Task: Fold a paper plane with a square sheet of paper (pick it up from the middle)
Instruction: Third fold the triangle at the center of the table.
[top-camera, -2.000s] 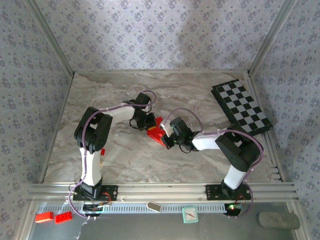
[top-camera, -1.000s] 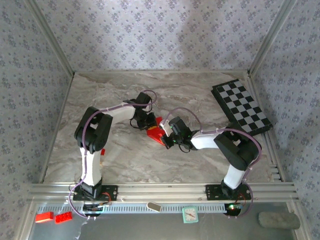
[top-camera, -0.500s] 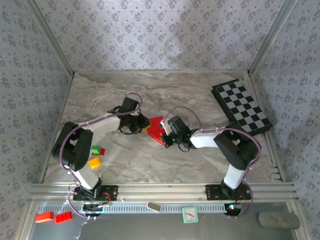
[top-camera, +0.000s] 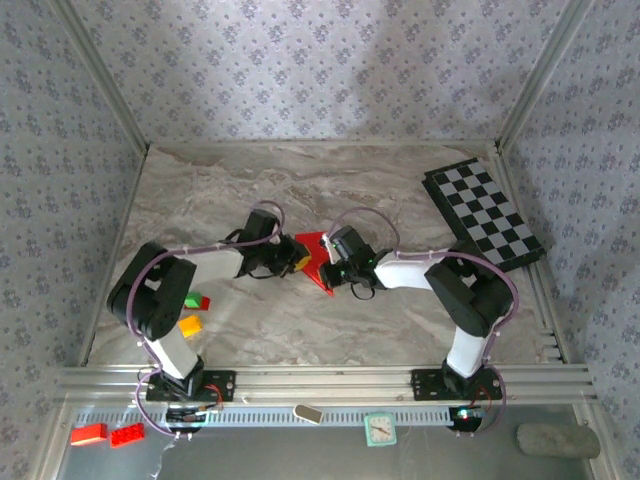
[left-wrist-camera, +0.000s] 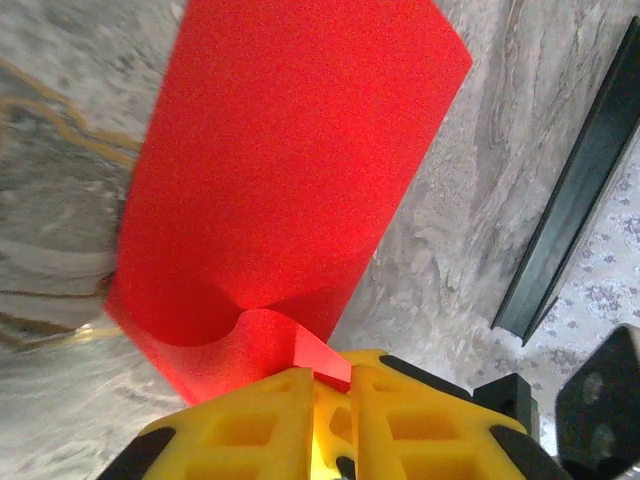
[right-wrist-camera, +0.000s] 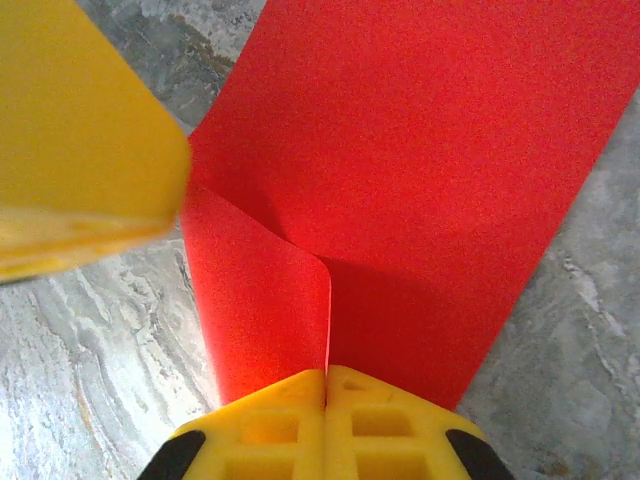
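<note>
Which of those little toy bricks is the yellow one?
The yellow brick lies on the table beside the left arm, just nearer than the green brick; two red bricks sit off the table.

Fold of red paper (right-wrist-camera: 420, 150) pinched in right gripper (right-wrist-camera: 326, 385), jaws tight together; sheet spreads over marble table (right-wrist-camera: 90, 330); blurred yellow finger (right-wrist-camera: 70, 130) upper left
</note>
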